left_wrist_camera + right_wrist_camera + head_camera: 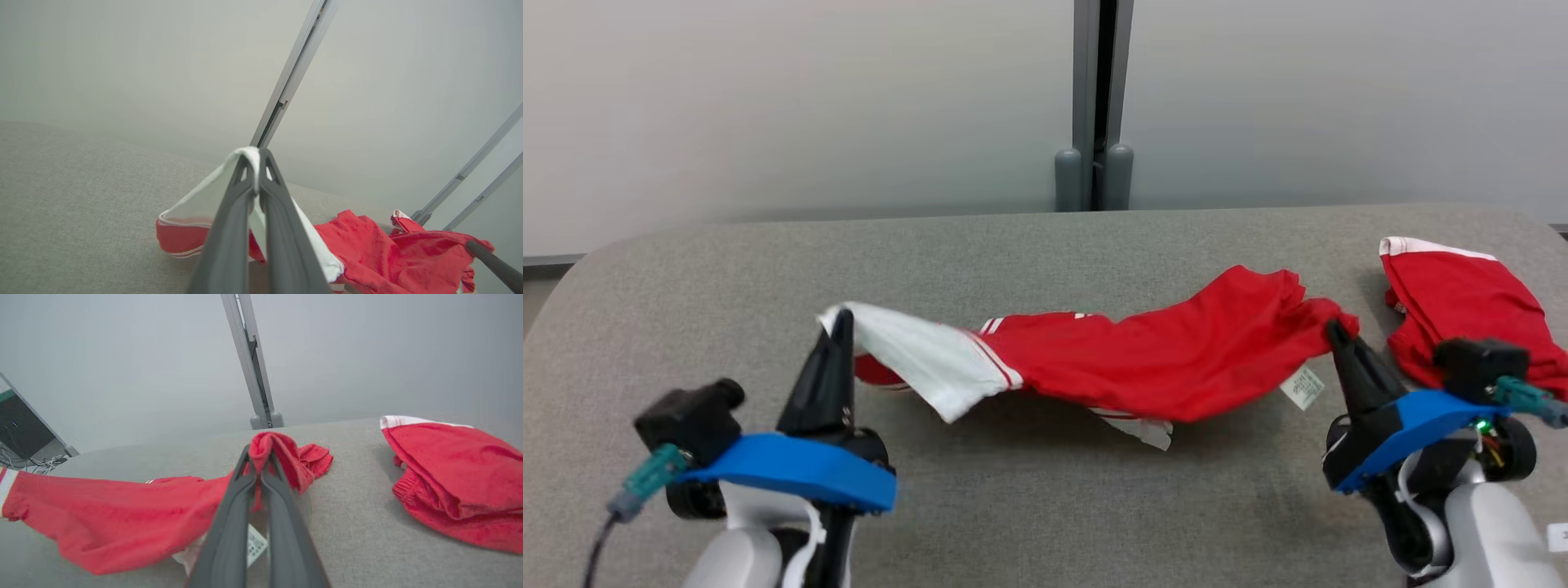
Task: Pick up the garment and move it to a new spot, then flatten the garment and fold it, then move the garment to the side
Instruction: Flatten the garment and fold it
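Red garment (1176,359) sags over the desk (1013,245) — our left jaws clench its white end, our right jaws its red corner.

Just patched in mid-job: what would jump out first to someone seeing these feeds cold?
The red and white garment hangs stretched in the air above the middle of the grey table. The left gripper is pinched shut on its white end and the right gripper on its bunched red end. A second red garment lies in a heap at the table's right side, beyond the right gripper.
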`<state>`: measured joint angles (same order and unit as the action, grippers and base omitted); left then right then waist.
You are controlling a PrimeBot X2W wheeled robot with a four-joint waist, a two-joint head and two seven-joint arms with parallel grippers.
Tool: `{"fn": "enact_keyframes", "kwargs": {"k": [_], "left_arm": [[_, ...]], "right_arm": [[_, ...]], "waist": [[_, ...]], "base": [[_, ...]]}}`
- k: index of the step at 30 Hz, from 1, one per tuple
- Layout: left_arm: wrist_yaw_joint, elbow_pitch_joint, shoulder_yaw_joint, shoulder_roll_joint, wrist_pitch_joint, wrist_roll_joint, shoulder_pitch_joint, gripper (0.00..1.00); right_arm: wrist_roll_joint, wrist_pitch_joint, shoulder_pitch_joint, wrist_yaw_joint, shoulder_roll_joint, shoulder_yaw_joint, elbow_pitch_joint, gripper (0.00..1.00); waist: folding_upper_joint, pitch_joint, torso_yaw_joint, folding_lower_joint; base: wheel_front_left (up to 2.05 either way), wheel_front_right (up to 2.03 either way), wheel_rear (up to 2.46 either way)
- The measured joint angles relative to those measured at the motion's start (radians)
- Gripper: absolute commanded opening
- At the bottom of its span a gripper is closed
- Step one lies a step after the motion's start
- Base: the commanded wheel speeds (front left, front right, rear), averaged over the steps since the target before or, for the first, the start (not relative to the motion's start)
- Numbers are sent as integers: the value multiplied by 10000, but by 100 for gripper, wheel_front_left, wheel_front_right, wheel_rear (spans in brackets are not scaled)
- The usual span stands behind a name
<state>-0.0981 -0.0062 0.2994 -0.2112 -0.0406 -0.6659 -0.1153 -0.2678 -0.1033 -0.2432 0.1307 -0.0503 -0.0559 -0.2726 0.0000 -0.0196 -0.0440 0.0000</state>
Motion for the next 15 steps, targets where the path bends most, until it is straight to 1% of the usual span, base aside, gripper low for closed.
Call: {"fn": "enact_keyframes", "kwargs": {"k": [6, 9, 12, 15], "left_arm": [[0, -2679, -755, -500, 926, -665, -1244, 0], [-174, -3929, -1055, -732, 1557, -940, -2007, 0], [-362, -4870, -1308, -932, 2265, -1304, -2925, 0], [-558, -5354, -1538, -1175, 2984, -1578, -3883, 0]], "right_arm": [[-1438, -1530, 24, 0, -136, -481, 3091, 0], [-2052, -2343, -7, -2, -148, -855, 4525, 0], [-2568, -3076, -231, -2, -136, -1258, 5774, 0], [-3007, -3693, -519, -2, -81, -1655, 6725, 0]], "waist": [[0, 341, -231, -2], [0, 394, -367, -2], [0, 371, -502, -2], [0, 263, -630, -2]], "base": [[0, 0, 0], [0, 0, 0], [0, 0, 0], [0, 0, 0]]}}
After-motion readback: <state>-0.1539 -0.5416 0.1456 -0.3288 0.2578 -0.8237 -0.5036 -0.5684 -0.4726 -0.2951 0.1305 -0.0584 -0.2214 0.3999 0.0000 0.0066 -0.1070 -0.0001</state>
